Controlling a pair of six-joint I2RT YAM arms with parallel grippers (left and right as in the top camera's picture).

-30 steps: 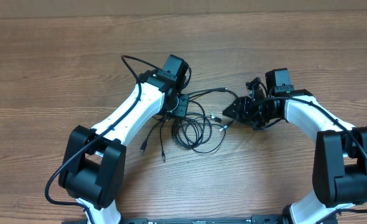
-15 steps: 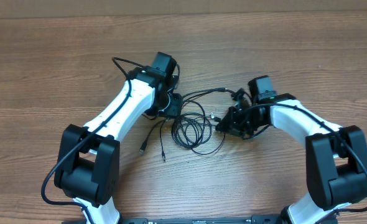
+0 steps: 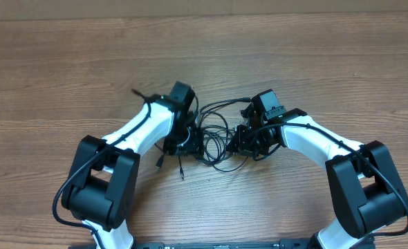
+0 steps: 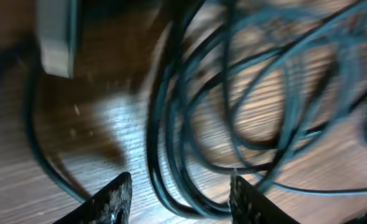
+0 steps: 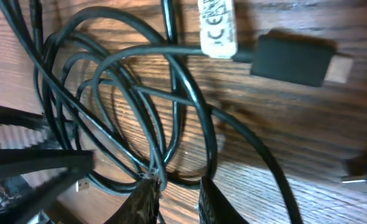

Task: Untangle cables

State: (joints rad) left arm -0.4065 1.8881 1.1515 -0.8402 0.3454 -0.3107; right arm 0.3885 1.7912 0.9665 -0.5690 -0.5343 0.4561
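Observation:
The cables [image 3: 216, 143] are thin black cords, looped in a tangle on the wooden table between my two arms. Two loose plug ends [image 3: 160, 164] trail to the lower left. My left gripper [image 3: 190, 140] sits at the tangle's left edge. In the left wrist view this gripper [image 4: 181, 200] is open, with several cable strands [image 4: 190, 124] running between its fingers. My right gripper [image 3: 241, 142] is at the tangle's right edge. Its jaws [image 5: 177, 202] stand a narrow gap apart, with cable loops [image 5: 127, 106] crossing right at the tips.
A black connector [image 5: 292, 59] with a white label [image 5: 218, 28] lies beyond the right gripper. A pale block [image 4: 56, 37] lies at the top left of the left wrist view. Bare wooden table [image 3: 66, 62] surrounds the tangle.
Both arms have moved toward me, the right one also inward, closing on the tangle from either side. The left jaws have opened around strands. The right jaws have narrowed.

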